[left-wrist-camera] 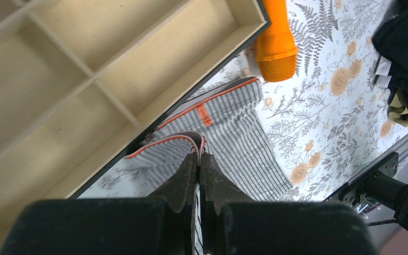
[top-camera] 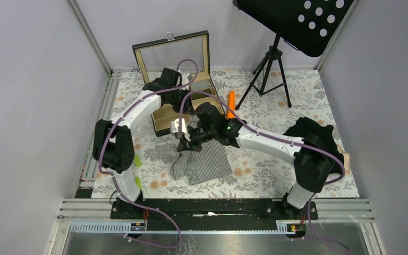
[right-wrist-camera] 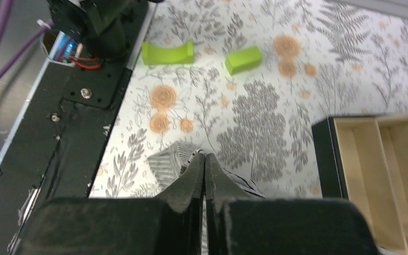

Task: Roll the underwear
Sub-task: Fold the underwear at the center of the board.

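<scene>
The light grey pinstriped underwear (top-camera: 202, 162) lies on the flowered cloth in front of the wooden box, its far edge lifted. My left gripper (left-wrist-camera: 198, 154) is shut on its orange-trimmed waistband (left-wrist-camera: 204, 113). My right gripper (right-wrist-camera: 204, 155) is shut on a fold of the same striped cloth (right-wrist-camera: 166, 164). In the top view the left gripper is at the garment's far edge, the right one nearer the front at its left side. A pile of black underwear (top-camera: 312, 133) lies at the right, partly behind my right arm, and shows in the left wrist view (left-wrist-camera: 404, 53).
An open wooden compartment box (top-camera: 166, 114) stands just behind the grippers, its lid upright. An orange stick (top-camera: 230, 104) lies to the right of the box. Two green pieces (right-wrist-camera: 167, 53) (right-wrist-camera: 243, 59) lie near the left arm's base. A tripod (top-camera: 268, 69) stands at the back.
</scene>
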You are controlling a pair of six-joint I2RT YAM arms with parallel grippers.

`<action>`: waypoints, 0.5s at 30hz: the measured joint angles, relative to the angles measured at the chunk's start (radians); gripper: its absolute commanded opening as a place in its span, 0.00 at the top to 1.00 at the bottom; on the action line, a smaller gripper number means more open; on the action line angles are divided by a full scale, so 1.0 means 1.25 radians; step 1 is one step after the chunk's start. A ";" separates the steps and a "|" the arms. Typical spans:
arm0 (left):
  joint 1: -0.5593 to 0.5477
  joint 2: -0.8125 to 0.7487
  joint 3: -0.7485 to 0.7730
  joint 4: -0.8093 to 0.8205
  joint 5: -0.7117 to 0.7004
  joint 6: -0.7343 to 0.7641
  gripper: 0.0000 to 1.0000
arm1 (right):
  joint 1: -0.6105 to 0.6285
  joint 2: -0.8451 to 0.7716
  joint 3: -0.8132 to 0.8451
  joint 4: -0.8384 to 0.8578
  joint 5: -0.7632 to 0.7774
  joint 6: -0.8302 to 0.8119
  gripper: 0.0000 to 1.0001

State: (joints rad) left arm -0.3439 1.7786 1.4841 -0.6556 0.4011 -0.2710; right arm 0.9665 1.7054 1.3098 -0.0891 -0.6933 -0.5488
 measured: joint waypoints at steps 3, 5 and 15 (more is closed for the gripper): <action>-0.036 0.039 0.030 0.001 0.000 -0.010 1.00 | -0.018 -0.037 -0.046 -0.009 0.011 0.001 1.00; -0.057 0.068 0.047 0.000 -0.001 -0.016 1.00 | -0.029 -0.060 -0.074 -0.013 0.020 0.002 1.00; -0.113 0.136 0.100 -0.001 -0.014 -0.035 1.00 | -0.103 -0.177 -0.214 -0.021 0.039 -0.007 1.00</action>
State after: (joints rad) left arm -0.4847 1.9480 1.6093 -0.6563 0.3840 -0.3153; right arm 0.8371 1.4845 1.0428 -0.1154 -0.6449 -0.5571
